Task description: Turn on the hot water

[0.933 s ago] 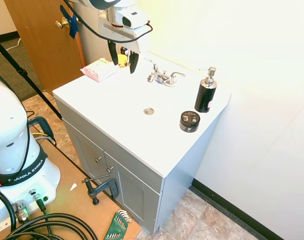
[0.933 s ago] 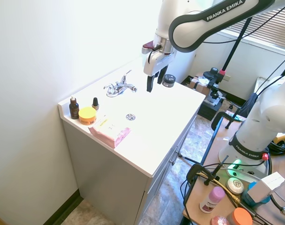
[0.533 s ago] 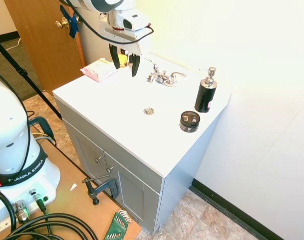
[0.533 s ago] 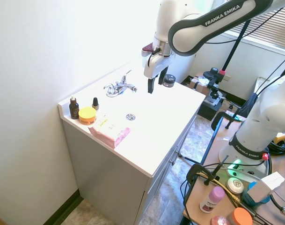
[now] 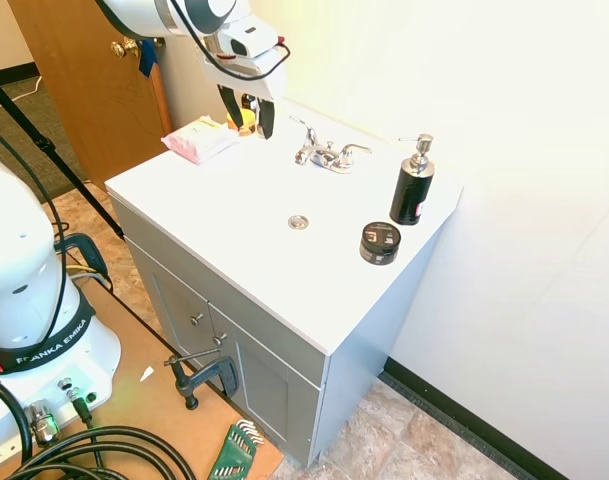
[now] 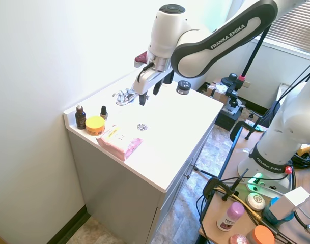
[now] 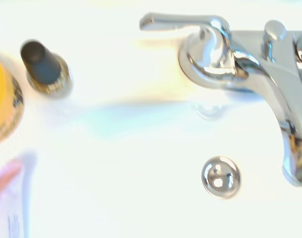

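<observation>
Open, empty jaws of the gripper [image 5: 250, 122] hover beside the faucet [image 5: 324, 154]; yellow jar [image 6: 95, 124], dropper bottles [image 6: 80, 117] and pink pack [image 5: 197, 139] crowd the surface [image 5: 234, 215] nearby.

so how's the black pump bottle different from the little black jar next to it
The black pump bottle is tall and slim, the black jar low and wide. The pump bottle has a silver pump top; the jar has a flat black lid. The pump bottle stands nearer the wall, the jar nearer the vanity's front edge. Both are black, upright and apart from the faucet.
</observation>
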`<state>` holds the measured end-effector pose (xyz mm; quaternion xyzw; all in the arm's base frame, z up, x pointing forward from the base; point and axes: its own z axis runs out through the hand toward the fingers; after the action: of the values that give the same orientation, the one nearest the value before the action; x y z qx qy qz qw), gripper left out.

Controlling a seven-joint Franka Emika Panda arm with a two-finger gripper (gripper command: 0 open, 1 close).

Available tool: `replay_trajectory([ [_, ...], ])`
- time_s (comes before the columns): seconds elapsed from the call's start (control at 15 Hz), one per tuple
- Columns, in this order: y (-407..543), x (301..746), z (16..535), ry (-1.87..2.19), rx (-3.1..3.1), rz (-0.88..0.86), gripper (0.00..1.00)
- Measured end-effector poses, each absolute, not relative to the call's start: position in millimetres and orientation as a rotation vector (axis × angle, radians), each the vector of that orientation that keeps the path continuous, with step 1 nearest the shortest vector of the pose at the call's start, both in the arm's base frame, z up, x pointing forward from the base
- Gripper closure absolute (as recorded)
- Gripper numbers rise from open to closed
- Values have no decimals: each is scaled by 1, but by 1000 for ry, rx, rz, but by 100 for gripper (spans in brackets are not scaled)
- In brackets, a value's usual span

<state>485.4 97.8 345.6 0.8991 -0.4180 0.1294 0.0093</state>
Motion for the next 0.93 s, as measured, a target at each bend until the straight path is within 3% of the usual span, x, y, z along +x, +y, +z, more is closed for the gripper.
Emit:
replay_trajectory([
  [0.47, 135, 559, 353, -1314, 2835, 625, 0],
  [0.93, 155, 587, 313, -1282, 2846, 740, 0],
])
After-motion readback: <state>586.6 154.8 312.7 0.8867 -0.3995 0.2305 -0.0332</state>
